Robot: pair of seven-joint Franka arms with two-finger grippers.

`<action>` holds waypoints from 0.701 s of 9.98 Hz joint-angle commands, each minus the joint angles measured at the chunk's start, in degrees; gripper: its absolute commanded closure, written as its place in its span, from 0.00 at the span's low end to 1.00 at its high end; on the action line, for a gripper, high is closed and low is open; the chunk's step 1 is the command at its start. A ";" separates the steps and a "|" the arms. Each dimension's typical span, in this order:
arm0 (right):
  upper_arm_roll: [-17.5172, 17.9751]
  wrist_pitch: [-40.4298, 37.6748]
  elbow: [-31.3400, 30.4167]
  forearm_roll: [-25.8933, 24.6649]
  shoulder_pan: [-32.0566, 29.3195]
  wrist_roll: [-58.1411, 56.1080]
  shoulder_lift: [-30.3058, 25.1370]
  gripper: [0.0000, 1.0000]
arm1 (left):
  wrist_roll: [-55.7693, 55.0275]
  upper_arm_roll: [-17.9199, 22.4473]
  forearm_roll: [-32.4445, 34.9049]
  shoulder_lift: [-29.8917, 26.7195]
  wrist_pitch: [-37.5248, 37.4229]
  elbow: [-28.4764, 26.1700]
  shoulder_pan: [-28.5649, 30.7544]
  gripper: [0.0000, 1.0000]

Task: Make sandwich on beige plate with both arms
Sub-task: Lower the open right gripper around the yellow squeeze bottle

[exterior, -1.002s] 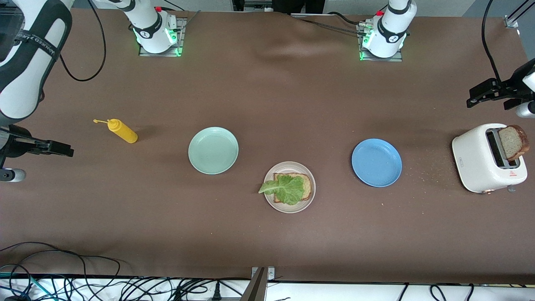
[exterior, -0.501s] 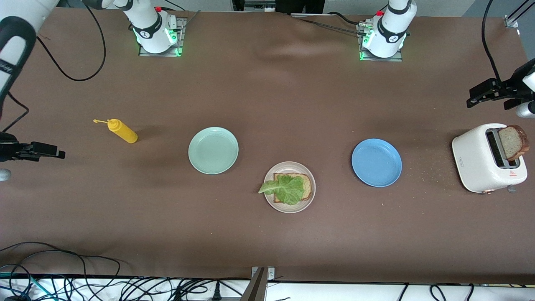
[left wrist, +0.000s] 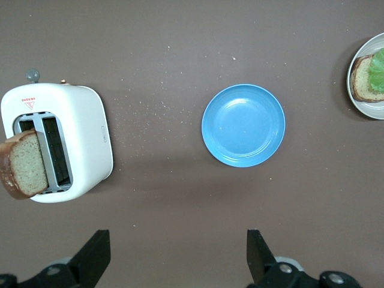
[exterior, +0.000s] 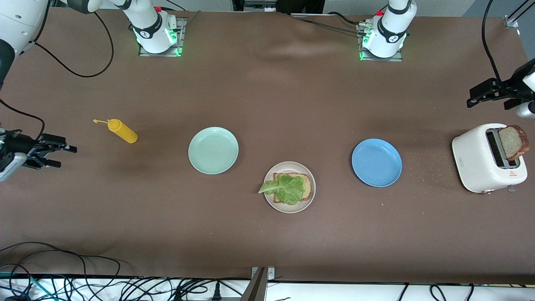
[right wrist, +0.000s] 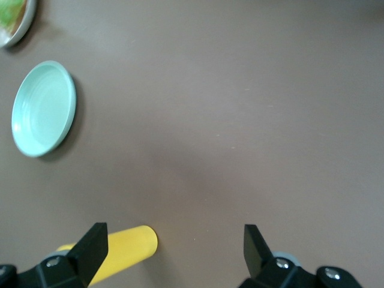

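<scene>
Two arms flank the brown table (exterior: 267, 234), both with fingers spread and empty. Largest of the things, the white toaster (exterior: 480, 161) sits at three o'clock with the second bread slice (exterior: 513, 142) sticking out of its slot. At about two o'clock the left gripper (exterior: 472, 97) hovers over the table just beside the toaster; at nine o'clock the right gripper (exterior: 62, 149) is coming down near the yellow bottle (exterior: 123, 131).

Near centre, at six o'clock, the beige plate (exterior: 303, 169) carries one bread slice (exterior: 307, 184) topped by lettuce (exterior: 286, 189), between the blue plate (exterior: 376, 162) and mint plate (exterior: 213, 150). The sauce and the top slice seem outstanding: next, I judge, the right gripper must lower onto the yellow bottle and pinch it.
</scene>
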 commanded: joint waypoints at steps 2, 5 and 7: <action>11.69 0.42 -3.07 1.26 -11.27 -23.25 -1.98 0.00 | 1.14 -0.03 -0.80 0.51 -1.16 1.55 0.32 0.00; 11.81 -1.25 -6.57 3.71 -13.32 -48.65 -1.97 0.00 | 1.14 -0.03 -0.80 0.51 -1.16 1.47 0.32 0.00; 11.81 -5.98 -9.13 4.86 -14.90 -57.64 -1.98 0.00 | 1.14 -0.03 -0.80 0.51 -1.16 1.55 0.32 0.00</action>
